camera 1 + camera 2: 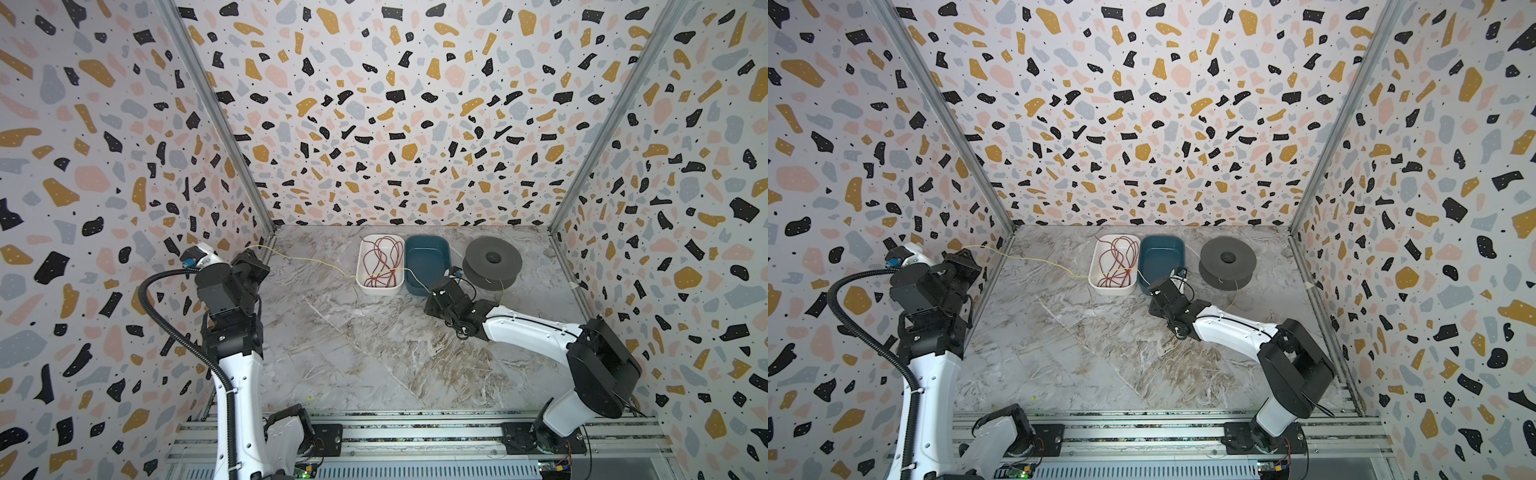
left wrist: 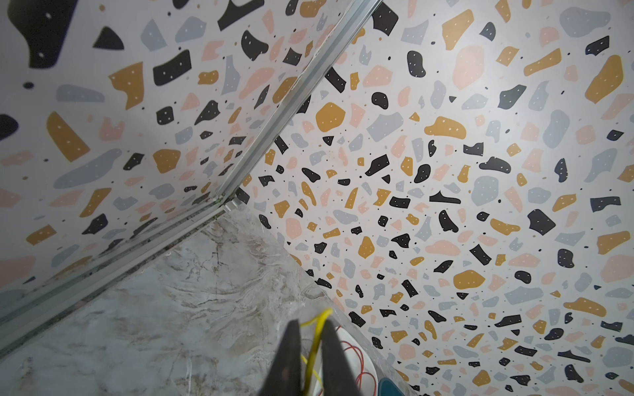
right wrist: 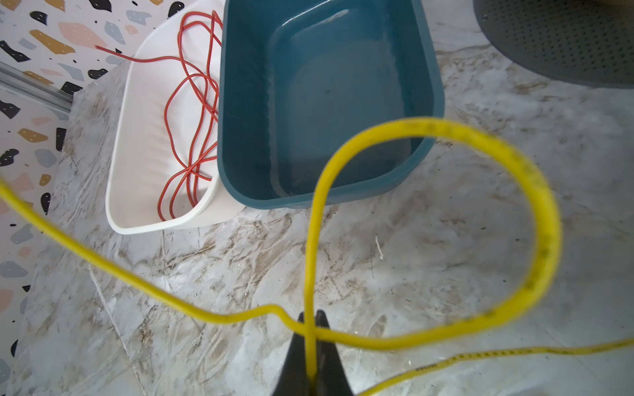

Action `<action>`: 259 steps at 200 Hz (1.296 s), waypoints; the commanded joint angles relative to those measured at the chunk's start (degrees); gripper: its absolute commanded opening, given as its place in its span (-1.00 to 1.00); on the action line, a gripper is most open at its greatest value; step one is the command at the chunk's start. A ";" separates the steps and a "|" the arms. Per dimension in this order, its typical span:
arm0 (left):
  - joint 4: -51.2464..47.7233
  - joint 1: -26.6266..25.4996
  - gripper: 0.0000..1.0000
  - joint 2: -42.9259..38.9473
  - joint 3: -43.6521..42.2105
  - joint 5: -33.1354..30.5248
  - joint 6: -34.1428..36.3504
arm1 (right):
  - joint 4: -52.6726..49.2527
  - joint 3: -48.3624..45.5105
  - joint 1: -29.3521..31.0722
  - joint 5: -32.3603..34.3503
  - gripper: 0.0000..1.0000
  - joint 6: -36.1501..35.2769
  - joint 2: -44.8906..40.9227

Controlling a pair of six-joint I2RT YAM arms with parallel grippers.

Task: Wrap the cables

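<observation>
Yellow cable [image 1: 307, 259], thin and flexible, runs from the left gripper [image 1: 253, 254] across the marble-patterned tabletop [image 1: 353, 353] and over the near end of the white tray [image 1: 380, 291] to the right gripper [image 1: 431, 292]. Both top views show this span.

Left wrist view: the left gripper [image 2: 310, 325] has its jaws slightly apart. The yellow cable [image 2: 317, 334] passes through the gap, which is wider than the cable. Whether either finger touches it cannot be told. This gripper is raised, close to the side wall and well apart from the tray.

Right wrist view: the right gripper [image 3: 310, 317] has its jaws pressed together on the yellow cable [image 3: 545, 219]. The cable forms a wide loop just ahead of the fingertips and crosses itself at them. One strand leads off toward the left gripper's side.

Beyond the loop, ahead of the right gripper, sits a blue tub [image 3: 435, 85], its edge meeting the white tray [image 3: 144, 226] on the side toward the left gripper. A dark red cable [image 3: 192, 113] lies loosely coiled inside the white tray.

A dark grey spool [image 1: 507, 253] stands near the right gripper, on the side away from the left gripper. A short yellow strand hangs at the face of the spool nearest that gripper.
</observation>
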 commanded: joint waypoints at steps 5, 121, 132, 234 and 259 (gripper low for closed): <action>2.58 -0.19 0.41 0.06 -3.54 3.67 -1.36 | -1.07 -0.84 -2.84 0.69 -1.00 -4.87 -5.35; 8.01 -4.42 0.73 1.47 -9.01 17.44 -17.33 | 6.19 -6.82 -8.05 2.98 -1.00 -10.27 -11.72; 10.17 -8.01 0.71 0.64 -8.68 17.39 -20.48 | 8.70 -7.97 -7.63 3.09 -1.00 -11.64 -12.72; 28.49 -34.10 0.55 1.17 -11.87 12.52 -40.75 | 23.80 -9.08 -1.82 6.33 -1.00 -23.07 -14.41; 32.02 -40.98 0.49 3.29 -12.91 10.28 -43.61 | 25.98 -8.92 -0.66 7.11 -1.00 -23.74 -13.56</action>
